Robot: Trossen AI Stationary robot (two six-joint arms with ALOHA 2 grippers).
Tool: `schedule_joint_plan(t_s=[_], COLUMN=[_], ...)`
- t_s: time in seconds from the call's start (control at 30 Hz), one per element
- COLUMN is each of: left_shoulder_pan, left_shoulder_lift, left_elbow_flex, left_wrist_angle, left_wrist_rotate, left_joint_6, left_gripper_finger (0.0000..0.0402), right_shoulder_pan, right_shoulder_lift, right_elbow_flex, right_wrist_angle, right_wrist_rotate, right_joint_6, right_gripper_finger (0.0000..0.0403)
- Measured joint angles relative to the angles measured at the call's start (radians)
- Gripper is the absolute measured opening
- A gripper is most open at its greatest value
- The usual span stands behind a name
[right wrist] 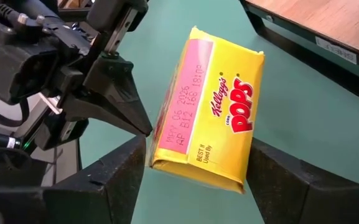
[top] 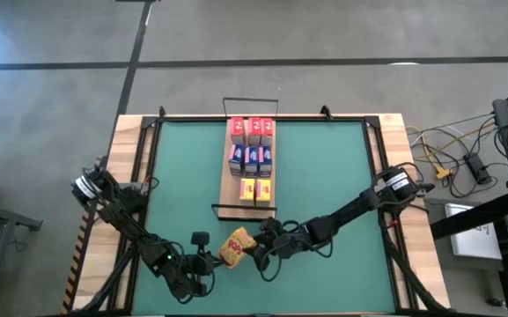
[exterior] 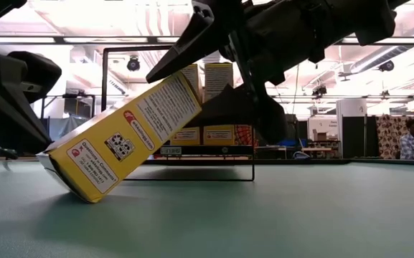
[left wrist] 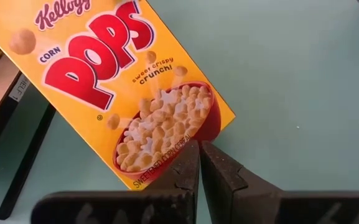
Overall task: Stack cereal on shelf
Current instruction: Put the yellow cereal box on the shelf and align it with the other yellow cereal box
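Note:
A yellow cereal box (top: 234,247) lies tilted on the green mat (top: 324,176) near the front edge, between my two grippers. Its bottom corner (exterior: 86,195) rests on the mat and its top end is raised. My left gripper (top: 208,261) is shut at the box's low end. My right gripper (top: 255,248) has its fingers around the raised end. Behind them, on the shelf (top: 232,202), stand rows of red (top: 252,130), blue (top: 251,160) and yellow (top: 255,189) boxes. My left gripper touches the bottom edge of the box's front face (left wrist: 167,171) with its shut fingertips (left wrist: 191,155), coming from the table's left and slanting down. My right gripper takes the box's top end (right wrist: 207,118) between its two fingers, one on each broad face (right wrist: 157,158). It comes from the table's right, slanting slightly down. The box slopes down from the fingers, with only its bottom corner on the mat.
The shelf's black wire frame (exterior: 253,115) stands close behind the box. Bare mat lies left and right of the shelf. Cables (top: 447,154) lie off the table's right side. A person (exterior: 410,140) sits far back in the room.

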Motion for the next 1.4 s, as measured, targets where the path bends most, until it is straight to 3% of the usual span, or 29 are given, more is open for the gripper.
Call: schedule_joint_plan(t_s=[0.47,0.77,1.07,1.4], left_shoulder_pan=[0.001,0.001,0.001,0.0], left_shoulder_lift=[0.0,0.0,0.0,-0.056], left_elbow_flex=[0.0,0.0,0.001,0.048], left_wrist_angle=[0.024,0.038,0.047,0.042], left_wrist_rotate=[-0.023,-0.024,-0.031,-0.031], left_joint_6=[0.003,0.011,0.013,0.132], left_gripper_finger=[0.0,0.0,0.0,0.0], right_shoulder_pan=[0.003,0.003,0.003,0.012], right_shoulder_lift=[0.0,0.0,-0.001,-0.011], right_elbow_flex=[0.0,0.0,0.0,0.0], right_wrist_angle=[0.002,0.005,0.005,-0.001], right_wrist_rotate=[0.0,-0.004,-0.005,-0.001], right_joint_6=[-0.015,-0.015,-0.022,-0.1], right_gripper_finger=[0.0243,0.0201,0.0196,0.0194])
